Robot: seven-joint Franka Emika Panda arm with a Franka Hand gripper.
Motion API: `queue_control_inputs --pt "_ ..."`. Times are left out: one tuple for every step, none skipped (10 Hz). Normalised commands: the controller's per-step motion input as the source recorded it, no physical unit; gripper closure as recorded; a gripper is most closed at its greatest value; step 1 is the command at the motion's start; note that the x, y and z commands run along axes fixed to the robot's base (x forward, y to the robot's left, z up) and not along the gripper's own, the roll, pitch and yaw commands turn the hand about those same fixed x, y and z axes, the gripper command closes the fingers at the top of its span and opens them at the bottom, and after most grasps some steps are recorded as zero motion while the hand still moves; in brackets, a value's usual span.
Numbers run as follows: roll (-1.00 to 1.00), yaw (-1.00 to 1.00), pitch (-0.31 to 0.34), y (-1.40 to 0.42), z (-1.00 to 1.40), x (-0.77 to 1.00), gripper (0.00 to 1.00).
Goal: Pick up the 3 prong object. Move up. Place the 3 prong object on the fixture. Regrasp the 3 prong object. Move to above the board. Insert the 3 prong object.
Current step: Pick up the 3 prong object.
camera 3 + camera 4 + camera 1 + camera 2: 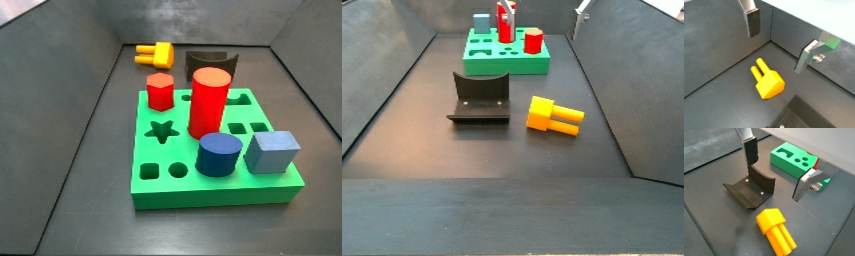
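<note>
The 3 prong object (553,116) lies beside the fixture (480,97), claw (776,170) spread above.

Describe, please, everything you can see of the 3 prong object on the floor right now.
The 3 prong object is a small yellow-orange piece that looks like smooth plastic: a blocky body with short rounded prongs at one end, two visible in a wrist view. It lies flat on the dark floor beside the fixture, apart from it and from the board. Nothing touches it; the open claw hangs above, empty.
</note>
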Motion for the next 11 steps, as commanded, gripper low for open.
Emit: queue_control_inputs --pt "-0.09 0.07 -0.003 0.23 -0.23 -0.11 0.0" --pt "0.02 0.02 0.109 0.23 -0.46 -0.14 0.0" --pt "0.0 0.03 0.086 0.25 -0.58 -0.18 0.0" --pt "0.0 0.15 0.067 0.13 -0.65 -0.13 0.0" --pt "-0.1 0.02 0.006 0.0 -0.48 0.0 0.0" --pt "-0.11 0.0 -0.049 0.0 -0.22 0.0 0.0" --pt "0.0 0.07 0.0 0.0 0.0 -0.01 0.0" --pt "0.13 0.26 0.0 0.0 -0.06 -0.06 0.0" --pt "0.16 0.37 0.0 0.0 -0.13 -0.08 0.0" --pt "0.12 0.38 0.0 0.0 -0.12 -0.01 0.0" --pt "0.0 0.12 -0.003 0.0 -0.03 -0.01 0.0"
